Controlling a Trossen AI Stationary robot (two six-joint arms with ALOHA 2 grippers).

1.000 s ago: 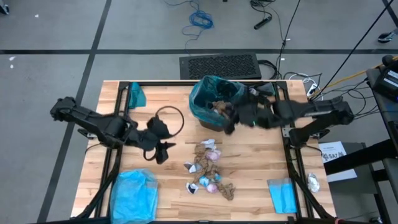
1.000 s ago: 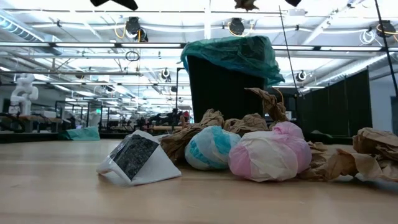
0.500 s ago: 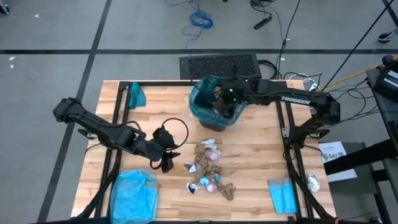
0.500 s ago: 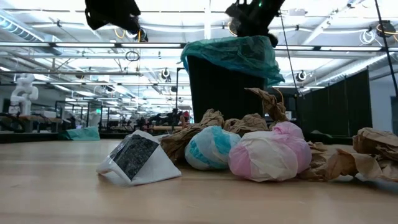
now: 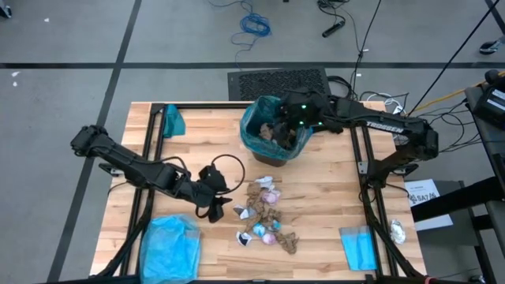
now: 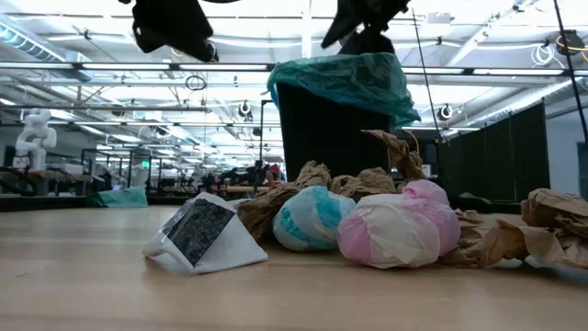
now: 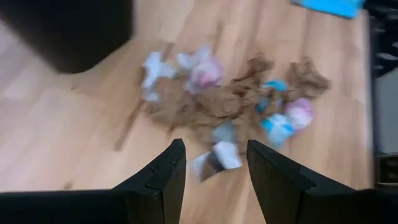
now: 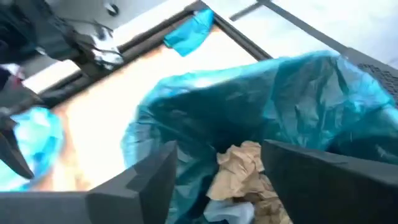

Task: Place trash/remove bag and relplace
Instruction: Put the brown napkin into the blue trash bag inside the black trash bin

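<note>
The trash [image 5: 264,213] lies in a loose pile of brown, white, pink and pale blue scraps on the wooden table [image 5: 331,197]. It also shows in the low view [image 6: 367,221]. The small black bin [image 6: 331,129] stands at the far middle, lined with the teal-green bag [image 5: 256,130], whose edge is folded over the rim [image 6: 344,78]. Brown scraps [image 8: 242,165] lie inside it. My right gripper [image 5: 288,125] hangs open over the bin's mouth, with nothing between its fingers. My left gripper [image 5: 215,207] hovers open just left of the pile, which shows ahead of its fingers [image 7: 236,106].
A sky-blue plastic bag [image 5: 170,244] lies at the near left corner, and a flat blue piece [image 5: 359,246] at the near right. A small teal wad [image 5: 173,120] sits at the far left. Black frame rails [image 5: 369,189] run along both sides of the table.
My right gripper has swung from the bin's near right side toward the far edge and now hangs over the bin's mouth. My left gripper has moved toward the near edge and to the right, closer to the trash pile. The pile has stayed where it was.
</note>
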